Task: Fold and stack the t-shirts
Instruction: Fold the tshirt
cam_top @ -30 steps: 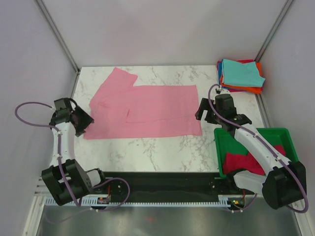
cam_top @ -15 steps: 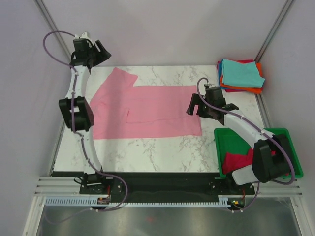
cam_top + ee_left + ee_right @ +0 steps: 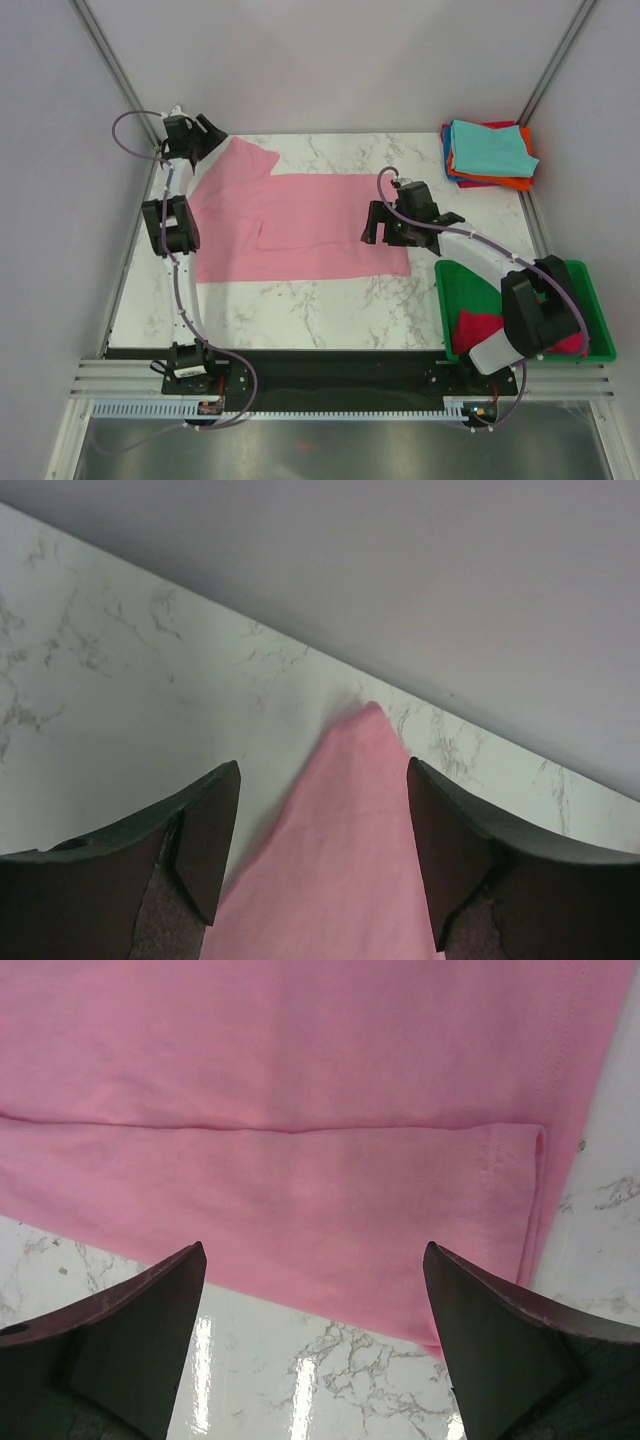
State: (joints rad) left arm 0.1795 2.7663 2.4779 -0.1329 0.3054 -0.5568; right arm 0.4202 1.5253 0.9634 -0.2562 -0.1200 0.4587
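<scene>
With left fingers (image 3: 205,825) and right fingers (image 3: 140,1310) gaping, empty, pinch light pink cloth t-shirt (image 3: 300,225) squarely at 11 o'clock sleeve, 4 o'clock hem.

**Top view.** The left arm (image 3: 172,215) covers the left edge of the pink t-shirt (image 3: 300,225). The right gripper (image 3: 382,222) hides a stretch near its right hem. To the right of the pink t-shirt, the right arm (image 3: 500,265) crosses the green bin (image 3: 458,290) and conceals part of the red cloth (image 3: 478,328) inside. Beyond the pink t-shirt's far right corner, the teal shirt (image 3: 487,147) leaves only margins of the orange shirt (image 3: 508,182) showing; the lower layers are too small to tell apart.

**Left wrist view.** Only one tip of the pink t-shirt shows. The lower edge cuts it off, along with the left gripper (image 3: 323,770) fingers (image 3: 150,880).

**Right wrist view.** The pink t-shirt runs past the top and left edges. The fingers (image 3: 110,1350) are cut off below.
</scene>
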